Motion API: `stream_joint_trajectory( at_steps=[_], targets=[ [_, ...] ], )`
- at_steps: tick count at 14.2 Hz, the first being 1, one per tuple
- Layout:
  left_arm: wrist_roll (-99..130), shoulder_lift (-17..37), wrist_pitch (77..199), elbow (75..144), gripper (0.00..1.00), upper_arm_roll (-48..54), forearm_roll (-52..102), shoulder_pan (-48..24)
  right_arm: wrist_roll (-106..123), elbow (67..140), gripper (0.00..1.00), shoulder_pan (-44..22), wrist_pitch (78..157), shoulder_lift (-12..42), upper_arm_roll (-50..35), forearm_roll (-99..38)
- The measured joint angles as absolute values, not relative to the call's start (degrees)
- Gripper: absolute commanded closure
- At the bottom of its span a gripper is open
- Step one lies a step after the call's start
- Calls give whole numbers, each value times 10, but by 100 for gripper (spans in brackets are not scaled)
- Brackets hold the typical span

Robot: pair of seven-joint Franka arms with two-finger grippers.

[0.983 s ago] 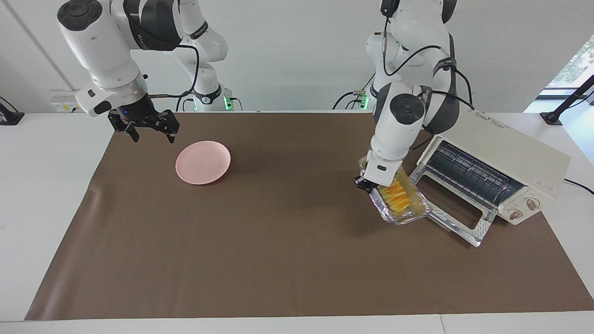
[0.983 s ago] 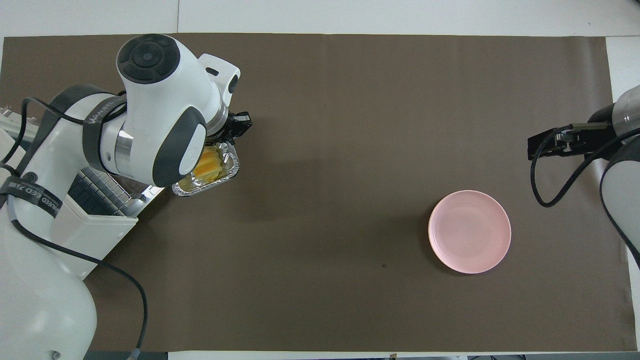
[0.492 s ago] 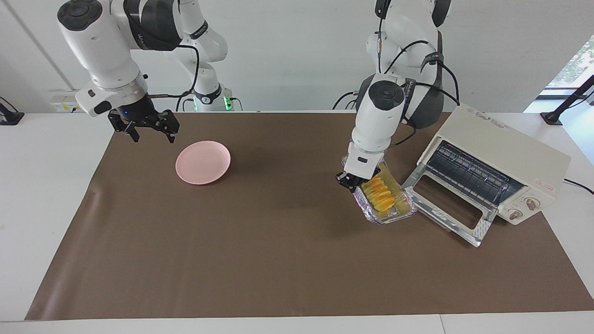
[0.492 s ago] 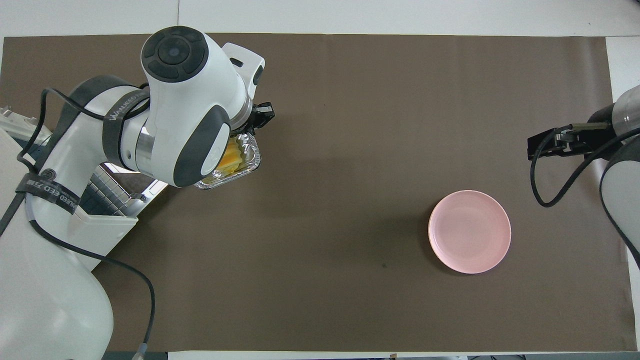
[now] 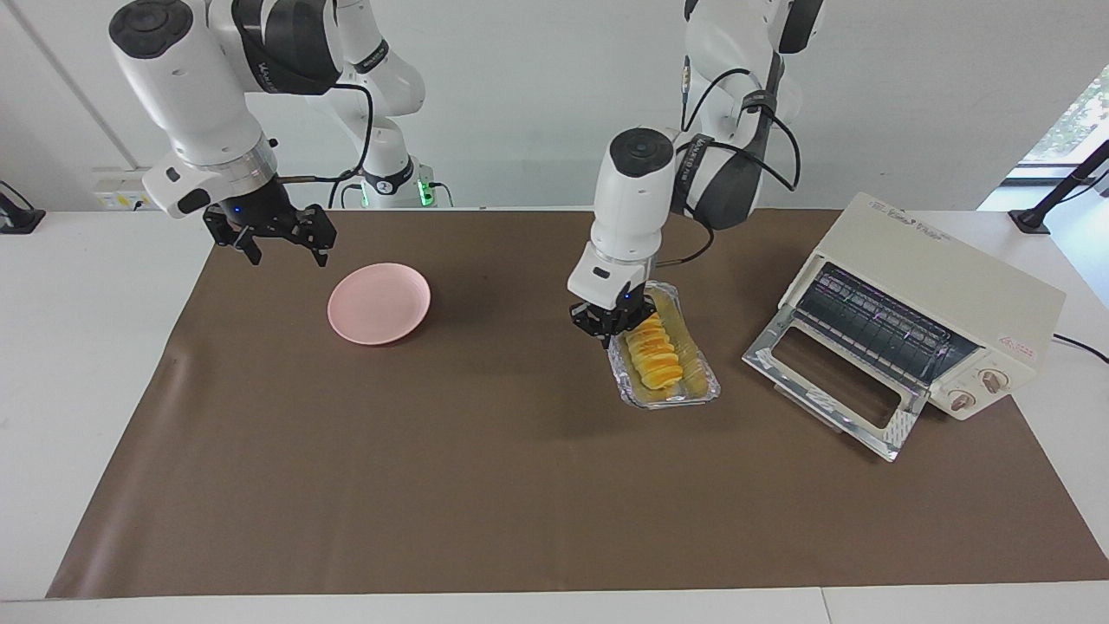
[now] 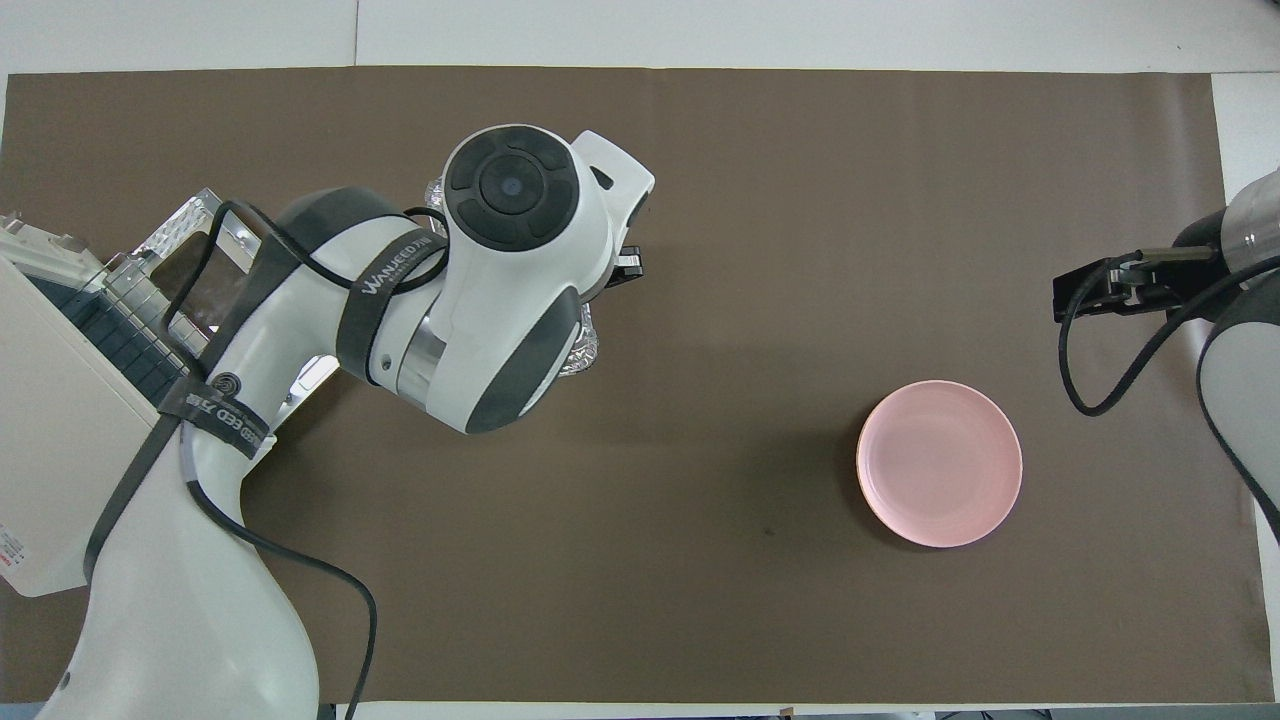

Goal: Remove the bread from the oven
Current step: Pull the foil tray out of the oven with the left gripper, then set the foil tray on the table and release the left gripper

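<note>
The left gripper (image 5: pixel 609 329) pinches the rim of a foil tray (image 5: pixel 703 381), its fingertips pressed together on the long side facing the right arm, and holds the tray over the brown mat (image 5: pixel 485 485), around the mat's middle and toward the left arm's end. The bread (image 5: pixel 655 357), a ridged golden loaf, lies lengthwise in the tray, out of the oven (image 5: pixel 931 286). The oven stands at the mat's edge at the left arm's end of the table, its glass door (image 5: pixel 827 390) folded down and open, its rack bare. In the overhead view the left arm covers nearly all of the tray. The right gripper (image 5: pixel 282 247) waits with fingers spread over the mat at the right arm's end, near the middle of that edge. A pink plate (image 5: pixel 379 303) sits on the mat just beside that gripper, nearer the robots.
</note>
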State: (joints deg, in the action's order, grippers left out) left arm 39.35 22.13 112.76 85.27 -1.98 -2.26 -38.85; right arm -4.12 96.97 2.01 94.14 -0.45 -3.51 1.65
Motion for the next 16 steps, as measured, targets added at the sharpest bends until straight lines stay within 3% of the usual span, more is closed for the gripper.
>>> stream_joint_trajectory(
  at_steps=[6, 16],
  targets=[
    [366, 229, 1134, 868, 100, -20, -35, -434, -41, 971, 0, 20, 935, -5, -35, 16],
    [392, 318, 1195, 870, 100, -20, -35, -487, -41, 975, 0, 20, 935, -5, -35, 12]
  ],
)
